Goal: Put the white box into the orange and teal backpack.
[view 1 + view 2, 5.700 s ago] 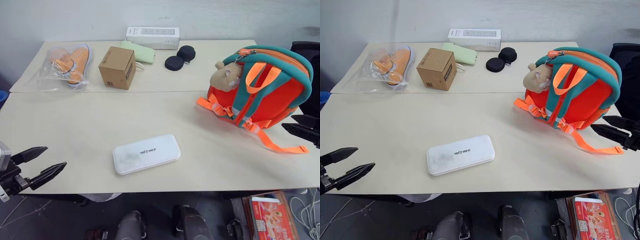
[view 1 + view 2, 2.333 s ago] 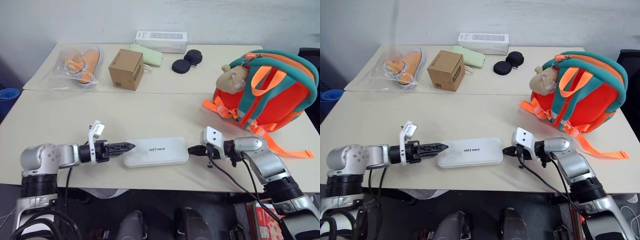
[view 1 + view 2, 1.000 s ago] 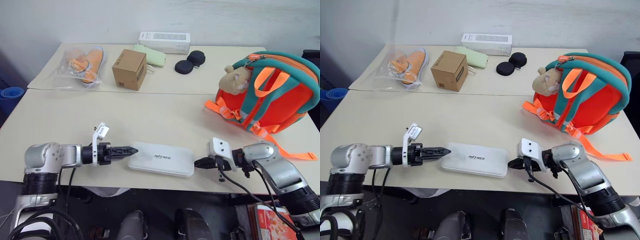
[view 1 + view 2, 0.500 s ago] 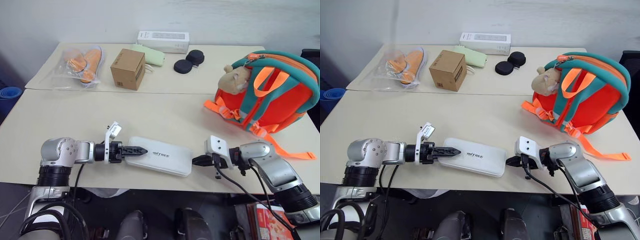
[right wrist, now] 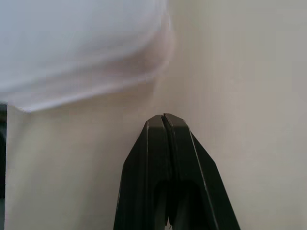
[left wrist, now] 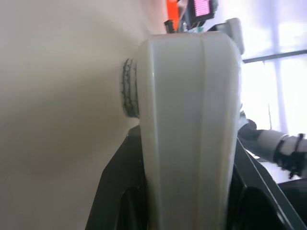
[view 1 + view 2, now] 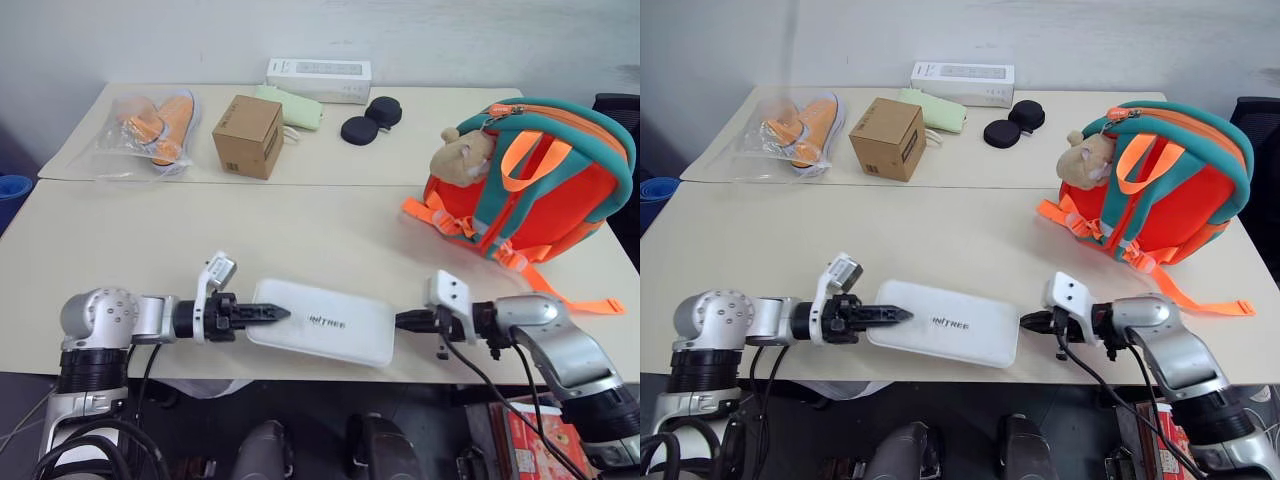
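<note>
**White box pinched at its left end, held just above the table near the front edge**

You've got the white box (image 7: 322, 322) at the near edge of the front table (image 7: 200, 240), between the two grippers. Long axis runs roughly left-right, slightly skewed: left end sits a bit farther back, right end a bit nearer you. Its near long edge looks to hang at or just over the table edge. Dark lettering faces up, readable from your side.

L side: left gripper (image 7: 268, 314) points right, approx level, its fingers (image 6: 120, 191) clamped on the box's left end, one above and one below. Wrist view confirms it, w/ the box's rounded edge standing straight up between the two black fingers. So that's a pinch on the box, not spread.

R side: right gripper (image 7: 406, 320) points left at the box's right end. Its jaws are pressed together, holding nothing. Tip sits just beside the box's right short edge; can't tell if it's touching.

The orange and teal backpack (image 7: 530, 180) stands upright at the right of the table, well apart from the box, plush animal (image 7: 468, 152) on its left side, straps facing you.

Back table: bagged orange shoes (image 7: 150, 125), brown cardboard cube (image 7: 246, 136), long white carton (image 7: 318, 78), pale green pouch (image 7: 295, 106), two black discs (image 7: 368, 120).
</note>
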`<state>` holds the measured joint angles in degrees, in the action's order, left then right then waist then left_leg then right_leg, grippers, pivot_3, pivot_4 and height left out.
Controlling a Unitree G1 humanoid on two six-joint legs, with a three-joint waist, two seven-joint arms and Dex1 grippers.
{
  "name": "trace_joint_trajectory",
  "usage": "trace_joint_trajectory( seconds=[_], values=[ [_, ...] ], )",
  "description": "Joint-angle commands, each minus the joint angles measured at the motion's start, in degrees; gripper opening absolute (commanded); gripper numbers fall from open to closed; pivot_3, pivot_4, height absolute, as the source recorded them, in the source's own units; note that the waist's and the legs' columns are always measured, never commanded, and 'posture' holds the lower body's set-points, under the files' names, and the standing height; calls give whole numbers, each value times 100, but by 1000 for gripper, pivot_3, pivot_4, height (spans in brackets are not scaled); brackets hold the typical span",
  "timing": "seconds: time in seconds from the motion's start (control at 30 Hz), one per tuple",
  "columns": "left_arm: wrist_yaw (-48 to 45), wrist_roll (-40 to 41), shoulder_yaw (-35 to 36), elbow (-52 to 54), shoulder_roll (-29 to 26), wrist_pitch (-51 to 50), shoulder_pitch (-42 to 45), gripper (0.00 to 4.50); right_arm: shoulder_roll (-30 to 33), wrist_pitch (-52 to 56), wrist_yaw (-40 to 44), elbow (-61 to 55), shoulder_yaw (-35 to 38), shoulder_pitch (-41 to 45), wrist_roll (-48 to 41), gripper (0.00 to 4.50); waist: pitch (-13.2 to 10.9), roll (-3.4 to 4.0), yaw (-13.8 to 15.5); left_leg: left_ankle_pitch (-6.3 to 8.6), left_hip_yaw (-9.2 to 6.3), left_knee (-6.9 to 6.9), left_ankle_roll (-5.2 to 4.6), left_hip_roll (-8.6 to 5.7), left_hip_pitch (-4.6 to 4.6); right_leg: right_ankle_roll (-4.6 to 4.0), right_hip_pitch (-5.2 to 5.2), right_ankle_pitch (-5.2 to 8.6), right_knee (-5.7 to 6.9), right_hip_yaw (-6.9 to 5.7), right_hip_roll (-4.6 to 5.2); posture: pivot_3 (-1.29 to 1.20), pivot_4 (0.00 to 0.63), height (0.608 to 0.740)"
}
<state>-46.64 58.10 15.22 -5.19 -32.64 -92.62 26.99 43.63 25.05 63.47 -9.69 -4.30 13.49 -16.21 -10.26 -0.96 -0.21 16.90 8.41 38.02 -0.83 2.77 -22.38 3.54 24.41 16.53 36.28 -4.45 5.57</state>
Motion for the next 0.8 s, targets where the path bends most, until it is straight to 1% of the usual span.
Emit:
trace_joint_trajectory(
  seconds=[0.03,0.13,0.17,0.2,0.27,0.33,0.4,0.43,0.53,0.63,0.73,0.8],
  values=[
    [526,732,1150,-44,364,12,207,1299,199,535,-282,-438,1000,-203,-587,571,-1,-2,11,0,-1,0,0,-1,0,0,-1,0,0,-1,2,0,150,740],
    [1082,1147,1999,101,674,32,311,1299,387,1138,-347,-530,1905,-402,-1200,1564,-5,-8,17,0,-3,0,-2,-1,-2,0,-1,0,-1,-2,1,0,150,740],
    [1314,1313,2233,210,769,98,325,1299,446,1307,-391,-460,2237,-431,-1379,1995,-5,-8,18,1,-3,-1,-2,-1,-2,0,-1,0,-2,-2,1,0,150,740],
    [1570,1479,2442,306,852,206,340,1299,523,1441,-421,-334,2558,-418,-1528,2240,-6,-9,12,1,-3,-2,-3,-1,-2,0,-2,0,-4,-2,0,0,150,740],
    [2091,1801,2748,476,948,455,351,1299,668,1675,-517,-6,3058,-292,-1754,2936,-11,-18,6,2,1,-2,-5,-2,-1,2,-3,-1,-5,0,0,0,150,740],
    [2551,2133,2915,613,956,716,347,1299,757,1842,-666,357,3336,-19,-1919,3549,-19,-32,-3,1,1,-2,-6,-1,0,3,-4,-2,-5,0,-2,0,150,740],
    [2976,2291,2913,743,906,949,320,1299,766,1945,-870,689,3406,310,-1983,4298,-20,-35,-7,0,1,-2,-4,1,5,3,-6,-2,-3,2,-6,0,150,740],
    [3188,2292,2861,791,847,1034,318,1299,711,1895,-969,893,3350,521,-1951,4500,-21,-35,-8,0,1,-3,-3,2,7,3,-6,-2,-3,2,-7,0,150,740],
    [3404,2139,2585,1080,656,1321,242,1299,485,1803,-1213,1274,3087,1032,-1890,4500,-24,-40,-12,-2,4,-4,1,1,7,3,-5,-2,-3,4,-10,0,150,740],
    [3497,2219,2436,1141,510,1587,230,1299,161,1867,-1369,1464,2804,1529,-1944,4500,-24,-41,-8,-3,5,-8,7,2,3,3,-3,-2,-8,3,-12,0,150,740],
    [3490,2160,2312,1086,205,1797,353,1299,-419,2028,-1685,1710,2715,2222,-2213,4500,-30,-44,-37,-6,10,-7,10,2,-2,4,4,-2,-5,6,-15,0,150,740],
    [3462,2149,2222,1052,12,1905,417,1299,-650,2025,-1769,1958,2728,2521,-2282,4500,-31,-45,-60,-8,10,-6,11,1,-4,4,8,-3,1,5,-15,0,150,740]
  ],
)
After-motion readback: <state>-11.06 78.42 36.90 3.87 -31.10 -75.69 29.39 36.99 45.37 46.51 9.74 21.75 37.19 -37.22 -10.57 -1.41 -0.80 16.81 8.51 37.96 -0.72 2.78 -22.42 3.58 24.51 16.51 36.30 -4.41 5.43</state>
